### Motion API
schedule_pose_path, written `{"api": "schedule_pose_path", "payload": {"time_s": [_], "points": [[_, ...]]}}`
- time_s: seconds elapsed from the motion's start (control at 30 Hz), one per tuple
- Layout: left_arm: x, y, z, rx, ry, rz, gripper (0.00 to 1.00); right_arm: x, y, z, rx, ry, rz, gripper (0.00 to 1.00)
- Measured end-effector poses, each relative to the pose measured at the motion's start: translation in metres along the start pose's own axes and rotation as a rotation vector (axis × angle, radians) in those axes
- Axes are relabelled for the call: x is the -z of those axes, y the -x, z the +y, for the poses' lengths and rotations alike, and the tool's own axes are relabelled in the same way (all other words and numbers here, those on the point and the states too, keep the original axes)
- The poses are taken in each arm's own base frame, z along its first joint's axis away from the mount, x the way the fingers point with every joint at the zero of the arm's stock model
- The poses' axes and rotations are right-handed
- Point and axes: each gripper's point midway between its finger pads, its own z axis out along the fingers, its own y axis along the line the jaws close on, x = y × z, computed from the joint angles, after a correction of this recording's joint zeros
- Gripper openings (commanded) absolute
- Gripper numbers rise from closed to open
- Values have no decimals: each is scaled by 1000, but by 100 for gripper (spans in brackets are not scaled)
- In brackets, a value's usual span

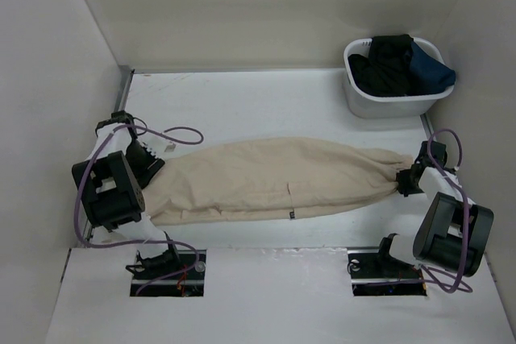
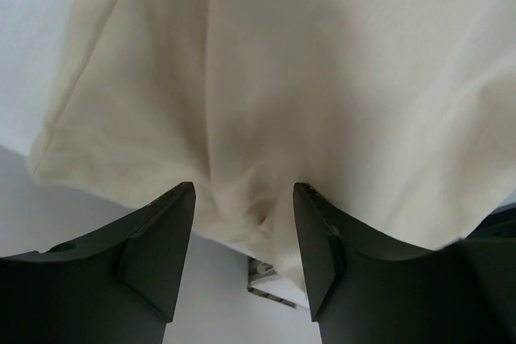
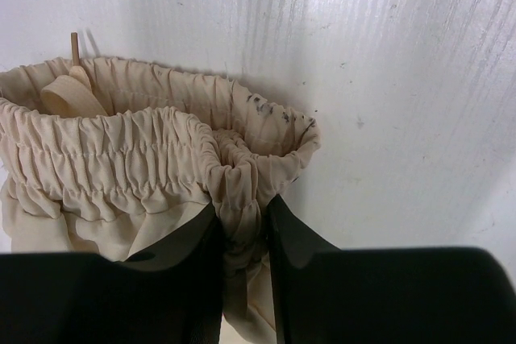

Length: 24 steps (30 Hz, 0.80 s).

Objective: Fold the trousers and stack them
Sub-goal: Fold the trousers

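The beige trousers (image 1: 274,179) lie stretched across the table, leg ends to the left and gathered waistband to the right. A small dark tag (image 1: 290,215) shows on their near edge. My left gripper (image 1: 153,165) is at the leg end. In the left wrist view its jaws (image 2: 243,191) stand apart, with a loose fold of the trousers (image 2: 322,78) reaching between them but not pinched. My right gripper (image 1: 405,181) is at the waistband end. In the right wrist view it (image 3: 242,207) is shut on a bunch of the elastic waistband (image 3: 121,151).
A white basket (image 1: 359,102) stands at the back right, holding black and navy garments (image 1: 395,66). White walls close the table in on the left, back and right. Two cut-outs with the arm bases (image 1: 165,267) sit at the near edge.
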Motion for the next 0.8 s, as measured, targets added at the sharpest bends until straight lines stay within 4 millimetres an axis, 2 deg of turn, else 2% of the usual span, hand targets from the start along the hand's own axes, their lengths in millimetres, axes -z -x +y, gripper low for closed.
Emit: {"api": "schedule_pose_path", "payload": {"time_s": [0.13,0.23,0.4,0.57,0.7,0.8], "points": [[-11,1,-17,3,-106,56,47,0,0,0,-2,0,0,28],[-6,1,-24,6,-182,89,49,0,0,0,-8,-1,0,28],[16,12,-9,31,-167,66,49,0,0,1,-19,-1,0,29],[4,-3,-14,17,-141,172,51,0,0,1,-30,-1,-1,29],[0,3,6,47,-68,180,47,1,0,1,-42,0,-2,30],[-5,-1,15,72,-65,187,45,1,0,1,-45,-1,-2,30]]}}
